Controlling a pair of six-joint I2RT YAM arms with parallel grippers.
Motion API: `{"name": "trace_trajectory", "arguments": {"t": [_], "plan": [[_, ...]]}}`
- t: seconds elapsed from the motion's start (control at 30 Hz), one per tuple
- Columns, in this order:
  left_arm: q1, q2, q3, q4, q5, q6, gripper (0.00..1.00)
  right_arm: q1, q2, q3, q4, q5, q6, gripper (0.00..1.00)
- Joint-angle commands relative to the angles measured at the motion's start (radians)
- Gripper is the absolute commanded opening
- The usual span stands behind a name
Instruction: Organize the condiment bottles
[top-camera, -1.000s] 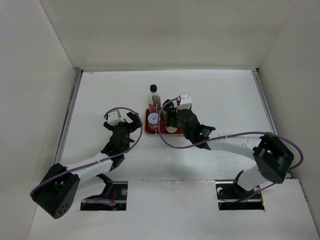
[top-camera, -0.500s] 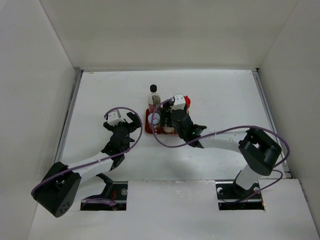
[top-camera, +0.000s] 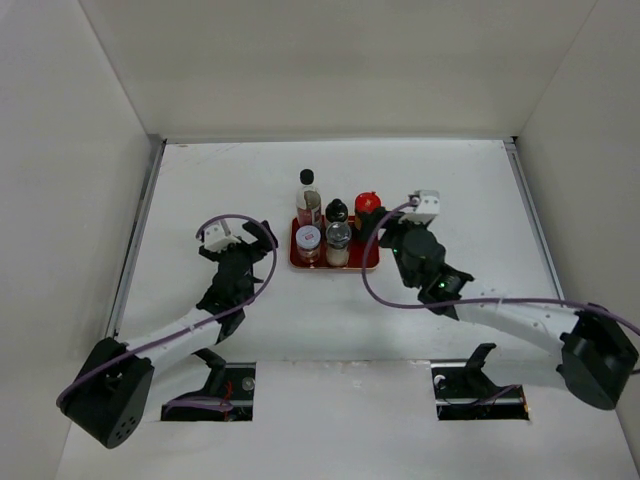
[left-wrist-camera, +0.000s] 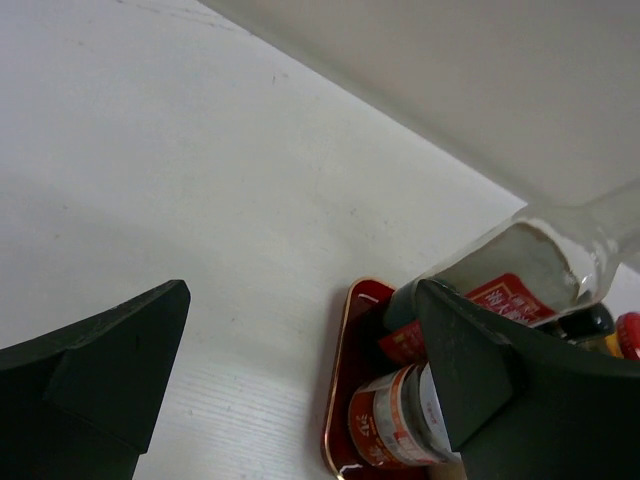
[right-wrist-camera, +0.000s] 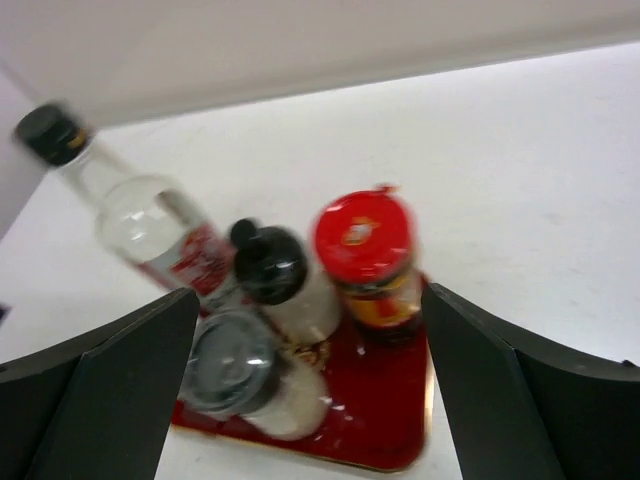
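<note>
My right wrist camera shows the grey-capped shaker (right-wrist-camera: 232, 366) on the red tray (right-wrist-camera: 378, 405); the left wrist camera hides it. My left claw (top-camera: 264, 240) and right claw (top-camera: 383, 232) flank the tray, both wide and empty.

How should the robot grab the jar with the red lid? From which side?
Best around its body under the red lid, coming from the right. The red-capped jar stands upright at the back right corner of the red tray, with the black-capped bottle close on its left. Its right side looks free, and the open right hand is there.
</note>
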Motion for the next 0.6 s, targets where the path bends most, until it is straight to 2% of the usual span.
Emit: {"name": "trace_trajectory", "arguments": {"t": [0.0,0.17,0.27,0.33,0.57], "plan": [[0.036,-0.043,0.001,0.001,0.014,-0.055,1.0,-0.057,-0.099,-0.148,0.073,0.137,0.099,1.0],[0.085,0.001,0.073,-0.16,0.051,-0.106,1.0,-0.13,-0.22,-0.297,0.03,0.138,0.274,1.0],[0.102,0.023,0.134,-0.284,0.136,-0.181,1.0,-0.162,-0.248,-0.34,0.006,0.133,0.322,1.0],[0.106,0.015,0.174,-0.368,0.179,-0.206,1.0,-0.17,-0.251,-0.363,0.015,0.116,0.36,1.0],[0.122,-0.04,0.254,-0.603,0.193,-0.209,1.0,-0.183,-0.161,-0.351,0.03,0.059,0.402,1.0]]}}
